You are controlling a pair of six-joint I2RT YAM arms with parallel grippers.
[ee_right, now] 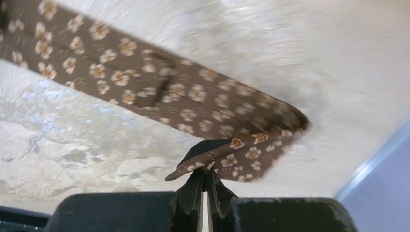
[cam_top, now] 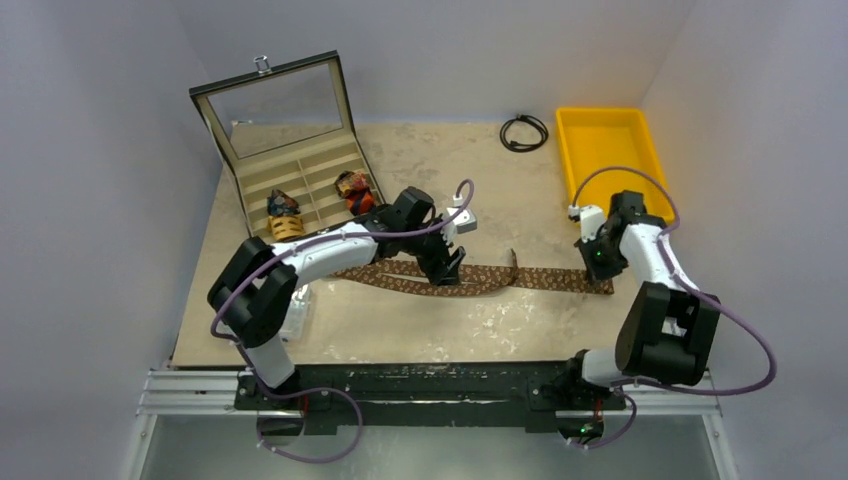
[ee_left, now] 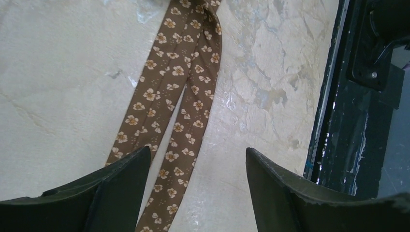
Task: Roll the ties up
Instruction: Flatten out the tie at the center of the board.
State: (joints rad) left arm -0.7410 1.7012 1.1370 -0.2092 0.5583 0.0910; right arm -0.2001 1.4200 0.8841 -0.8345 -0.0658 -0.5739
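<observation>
Soft, light brown tie [cam_top: 540, 277], likely slippery. Holding point: folded end, where right tool [ee_right: 205, 188] is clamped; left tool [ee_left: 198, 162] stands apart above it.

Plain pale grey walls [cam_top: 90, 150] close in my worn, mottled beige tabletop [cam_top: 450, 325] under soft, even light. Along my near edge runs a black metal bar [cam_top: 420, 380] on silver aluminium rails [cam_top: 190, 395].
</observation>
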